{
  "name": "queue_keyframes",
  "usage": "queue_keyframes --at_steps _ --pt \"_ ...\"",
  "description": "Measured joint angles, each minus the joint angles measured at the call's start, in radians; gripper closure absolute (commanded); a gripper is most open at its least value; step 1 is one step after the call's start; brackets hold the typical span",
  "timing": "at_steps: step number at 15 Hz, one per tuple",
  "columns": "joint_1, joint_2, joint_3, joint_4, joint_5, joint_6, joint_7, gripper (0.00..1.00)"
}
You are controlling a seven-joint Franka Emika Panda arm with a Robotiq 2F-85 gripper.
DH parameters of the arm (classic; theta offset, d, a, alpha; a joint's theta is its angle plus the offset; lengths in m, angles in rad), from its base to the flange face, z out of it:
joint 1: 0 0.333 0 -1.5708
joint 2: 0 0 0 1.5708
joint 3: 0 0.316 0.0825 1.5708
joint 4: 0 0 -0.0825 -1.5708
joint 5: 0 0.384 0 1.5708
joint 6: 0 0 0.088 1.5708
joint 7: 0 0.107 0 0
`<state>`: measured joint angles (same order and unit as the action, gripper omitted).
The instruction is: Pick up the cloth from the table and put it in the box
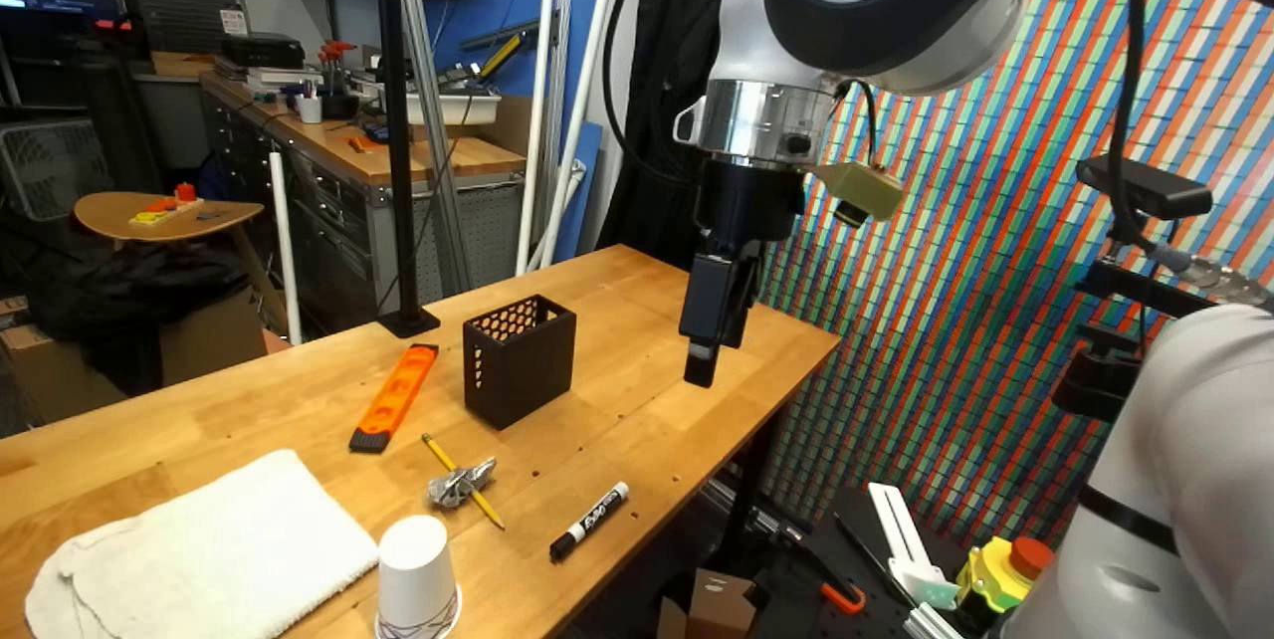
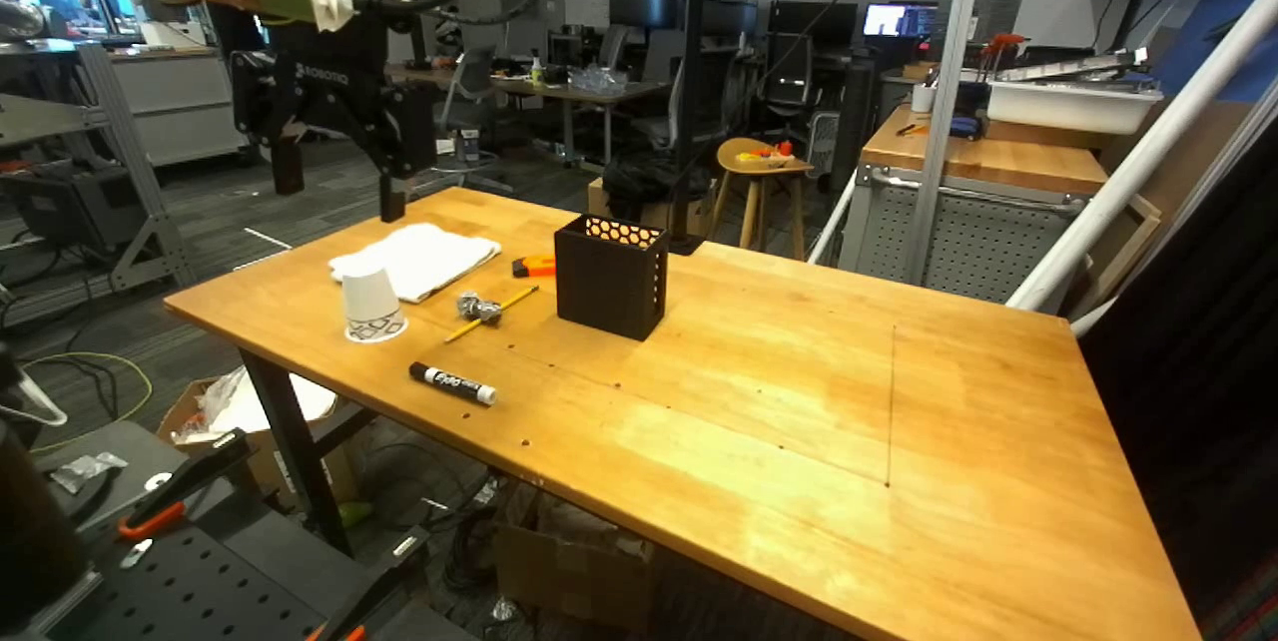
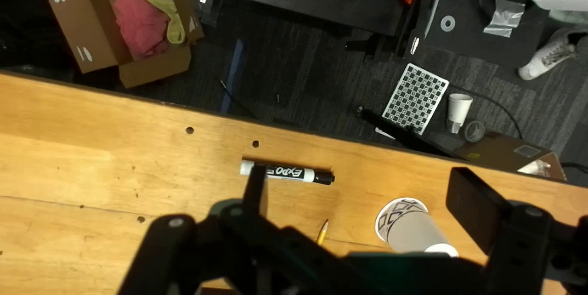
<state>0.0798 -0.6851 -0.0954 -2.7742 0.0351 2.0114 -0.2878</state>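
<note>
In an exterior view, a folded white cloth (image 1: 209, 549) is seen lying flat on the light wooden table (image 1: 637, 320), well apart from the upright, open-topped black box (image 1: 526, 370) with honeycomb holes. The cloth is cut off by the lower edge of the view; its longer visible side is slanted from lower left to upper right, with one corner pointed toward the table's far edge. Its surface is plain and matt, its lower-right border fuzzy, its left corner rounded and marked by a thin dark line — whether thread or crease cannot be told.

In an exterior view, the black two-fingered gripper (image 2: 339, 184) is held in the air, its jaws spread wide. Here the cloth is partly hidden behind the upturned white paper cup (image 2: 369, 297); a slanted four-sided outline is shown, and its true long axis cannot be told.

In the wrist view, a broad gap is seen between the blurred black fingers (image 3: 475, 210); on the table, a black-and-white marker (image 3: 291, 172) and the tip of a yellow pencil (image 3: 322, 232) are shown — the pencil is partly hidden by the gripper.
</note>
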Motion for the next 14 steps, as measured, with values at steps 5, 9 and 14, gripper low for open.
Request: queue_keyframes --at_steps 5,9,14 --pt "0.082 0.118 0.088 0.077 0.000 0.071 0.000 0.00" --pt "0.140 0.263 0.159 0.180 -0.007 0.181 -0.009 0.00" --pt "0.161 0.487 0.234 0.353 -0.074 0.316 -0.037 0.00"
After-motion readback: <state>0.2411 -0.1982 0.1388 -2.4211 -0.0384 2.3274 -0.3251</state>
